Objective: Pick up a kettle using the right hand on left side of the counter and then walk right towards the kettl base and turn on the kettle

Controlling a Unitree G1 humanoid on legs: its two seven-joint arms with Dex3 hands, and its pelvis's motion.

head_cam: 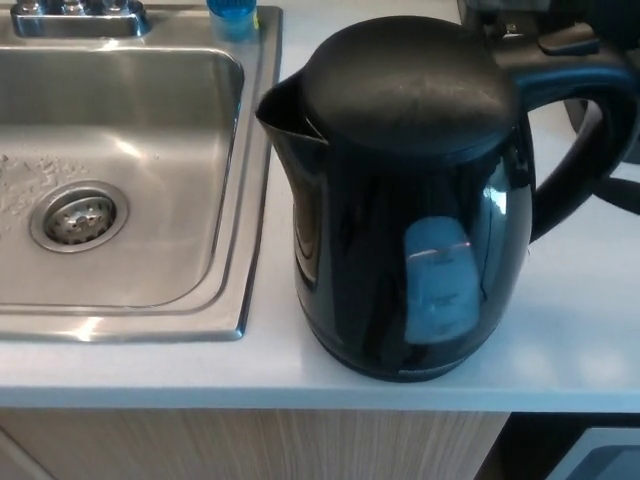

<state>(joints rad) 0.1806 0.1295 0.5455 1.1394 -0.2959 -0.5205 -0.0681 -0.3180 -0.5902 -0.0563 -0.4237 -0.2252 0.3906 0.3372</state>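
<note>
A glossy black kettle (410,200) stands upright on the white counter (590,330), just right of the sink. Its spout (280,115) faces the sink and its handle (590,130) reaches the picture's right edge. A pale water window (440,280) shows on its front. A dark piece of my right hand (622,194) shows at the right edge, under the handle. The kettle and the picture's edge hide how the hand sits on the handle. My left hand does not show.
A steel sink (120,170) with a round drain (78,215) fills the left, its rim close to the kettle. A blue item (232,15) and tap fittings (75,15) sit behind it. The counter's front edge lies close below the kettle, over a wood cabinet (250,445).
</note>
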